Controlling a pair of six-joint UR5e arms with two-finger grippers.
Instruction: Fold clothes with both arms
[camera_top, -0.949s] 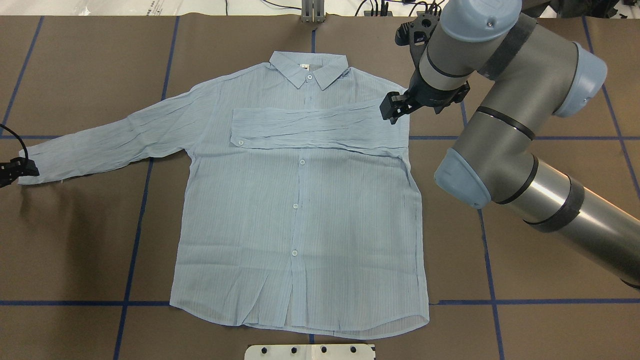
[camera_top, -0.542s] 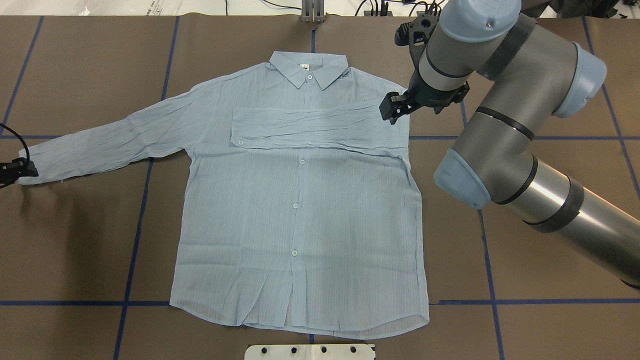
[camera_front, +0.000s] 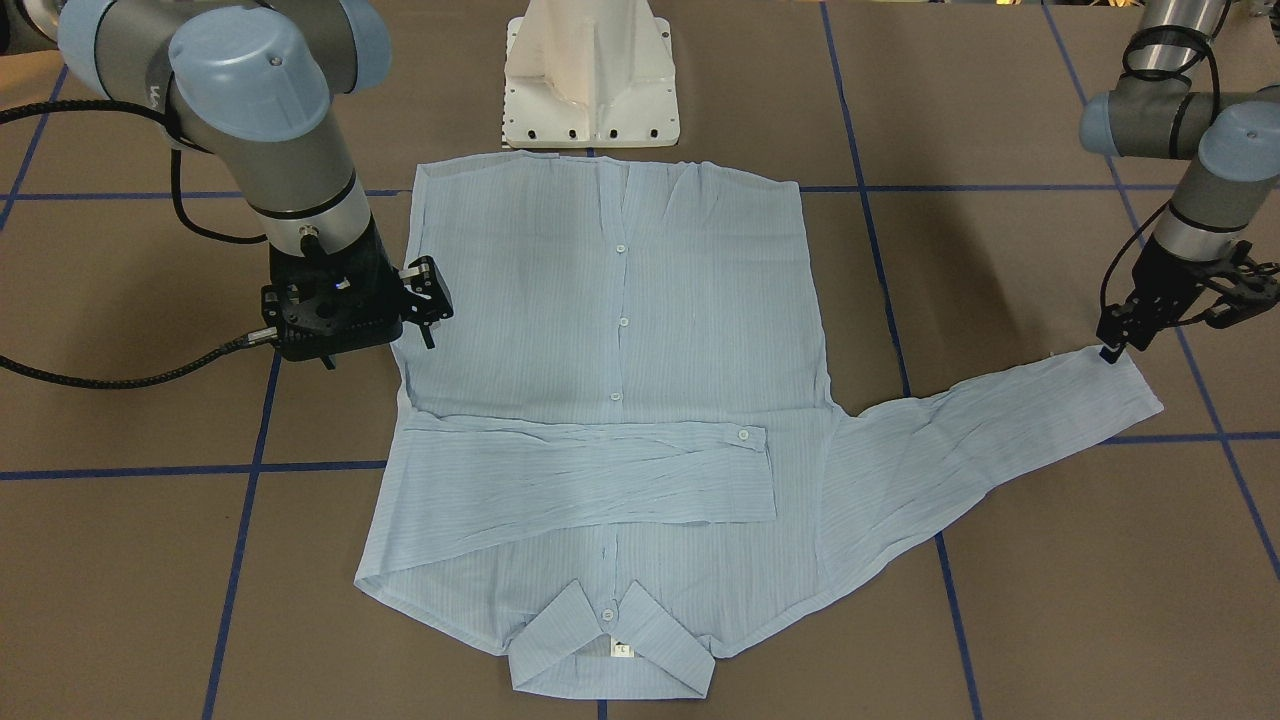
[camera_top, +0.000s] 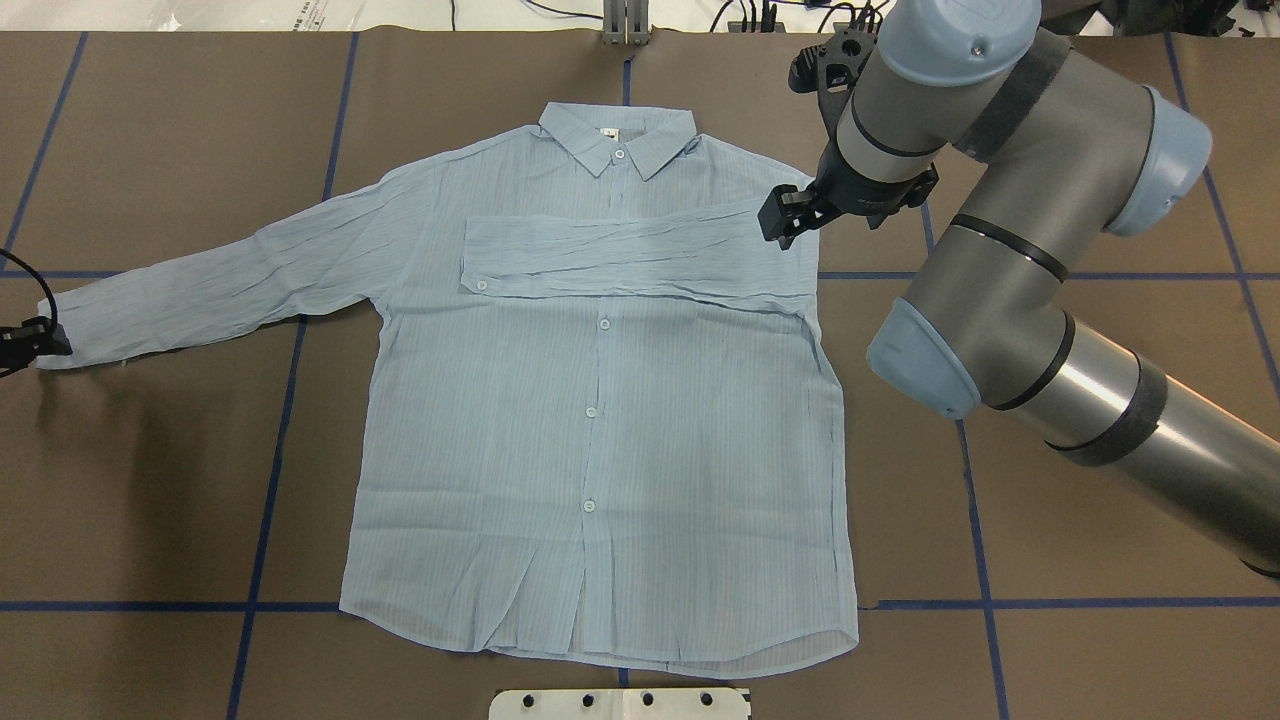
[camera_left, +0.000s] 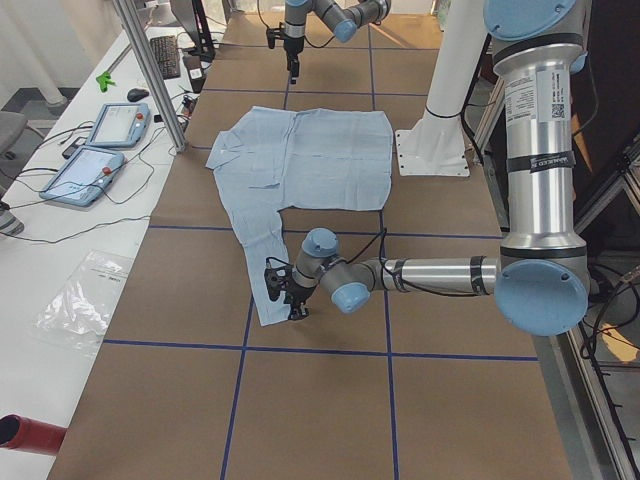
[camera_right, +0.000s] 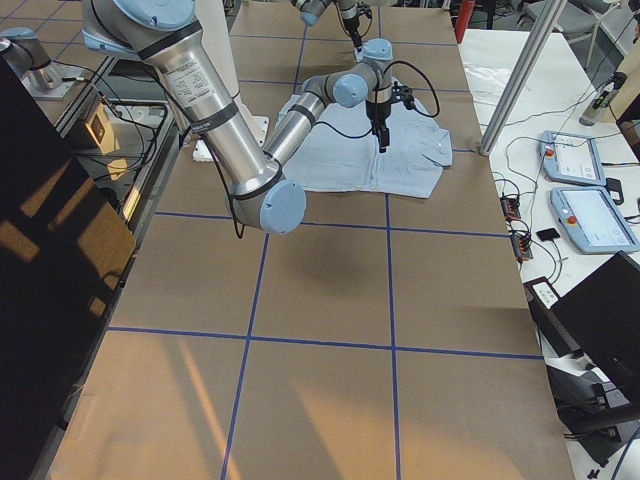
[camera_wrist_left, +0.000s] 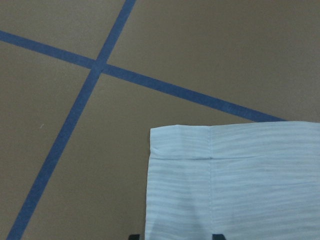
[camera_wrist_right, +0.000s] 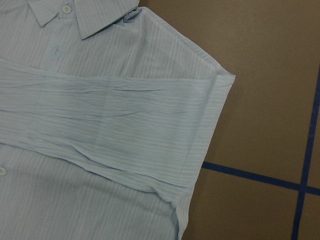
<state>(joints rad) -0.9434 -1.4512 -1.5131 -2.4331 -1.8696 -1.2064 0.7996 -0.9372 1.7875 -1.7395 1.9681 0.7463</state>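
Two grippers, hard to read: left gripper was cut off by the frame edge in the overhead view; the right wrist view showed none of its own fingers.
Left gripper: low at the cuff of the outstretched sleeve. Its wrist view caught only two dark fingertips at the bottom edge, set apart, with sleeve cloth lying between them; jaws read as spread, not pinched.
Right gripper: just beside the shirt's side edge near the folded shoulder, prongs apart, nothing between them.
Right arm: its bulk hid much of the table on that side in the overhead view.
Shirt: flat, buttoned front up, in the middle of the table, collar away from the robot, hem nearest the white pedestal.
Sleeves: the one on the robot's right was folded across the chest; the one on its left lay stretched out sideways, wrinkled.
Neck label: visible inside the collar, print too small to read.
Surface: brown table cover marked into squares by blue tape lines.
Room: two tablet-like pendants with cables, a clear plastic bag and a metal post stood along the table's far side.
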